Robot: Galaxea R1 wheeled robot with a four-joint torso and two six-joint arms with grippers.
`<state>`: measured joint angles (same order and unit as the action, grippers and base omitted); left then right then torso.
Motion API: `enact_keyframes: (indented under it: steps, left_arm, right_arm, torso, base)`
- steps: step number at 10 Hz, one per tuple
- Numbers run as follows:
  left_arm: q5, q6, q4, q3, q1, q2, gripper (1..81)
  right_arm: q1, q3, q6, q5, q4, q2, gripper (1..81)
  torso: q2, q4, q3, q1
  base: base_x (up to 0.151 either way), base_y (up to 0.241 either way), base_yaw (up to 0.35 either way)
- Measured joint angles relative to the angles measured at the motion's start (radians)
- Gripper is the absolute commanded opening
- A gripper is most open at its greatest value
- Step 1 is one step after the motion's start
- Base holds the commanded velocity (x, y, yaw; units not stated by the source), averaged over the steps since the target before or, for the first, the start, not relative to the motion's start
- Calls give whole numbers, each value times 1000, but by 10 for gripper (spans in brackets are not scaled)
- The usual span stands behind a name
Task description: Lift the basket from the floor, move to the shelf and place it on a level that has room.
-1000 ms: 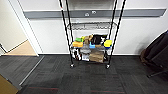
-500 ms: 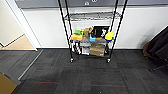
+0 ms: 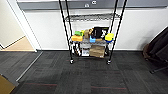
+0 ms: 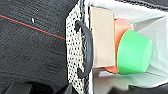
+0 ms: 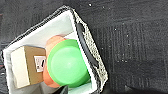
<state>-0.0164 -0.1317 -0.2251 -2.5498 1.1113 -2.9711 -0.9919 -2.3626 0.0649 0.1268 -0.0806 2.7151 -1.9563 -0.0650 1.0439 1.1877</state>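
Head view: the shelf (image 3: 91,37), a black wire rack on casters, stands on the floor (image 3: 82,75), dark carpet w/ thin red lines, backed against a white wall (image 3: 142,30). Landmark = rack. One grey wire level (image 3: 91,17) high up on it looks bare. Tier below that is crowded: orange box (image 3: 76,38), green box (image 3: 78,33), black item (image 3: 97,32), yellow block (image 3: 109,37), blue piece (image 3: 92,39). Under that tier, a brown cardboard box (image 3: 97,51) beside some white items. To one side of the rack, a dark chair (image 3: 156,50); to the other, tan wood flooring (image 3: 21,45) past a white door frame.

Wrist views: the basket (image 5: 98,65), speckled weave w/ white lining and a dark handle (image 4: 86,50), shows large from both arms, w/ carpet seen beneath it. Inside it: a green cup (image 5: 66,63) nested over an orange one (image 4: 120,26), plus a small cardboard box (image 5: 27,65) touching them. Basket's place relative to rack can't be told.

Both grippers are open, neither clamped on the basket.
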Motion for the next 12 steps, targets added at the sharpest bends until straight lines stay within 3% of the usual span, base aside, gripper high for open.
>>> enact_keyframes:
  steps: [6,9,12]
  left_arm:
    - [-7,0,-8,0,0,-4,811]
    - [-7,0,-15,0,0,-3,811]
    - [-3,0,-16,0,-5,-1,811]
  right_arm:
    - [59,-43,-1,64,11,50,811]
    - [67,-82,-11,76,14,88,811]
    - [90,-90,-12,79,14,100,811]
  torso:
    - [-203,0,2,127]
    - [-284,0,64,177]
    - [-310,0,84,188]
  base:
    - [0,0,0]
    - [0,0,0]
    - [0,0,0]
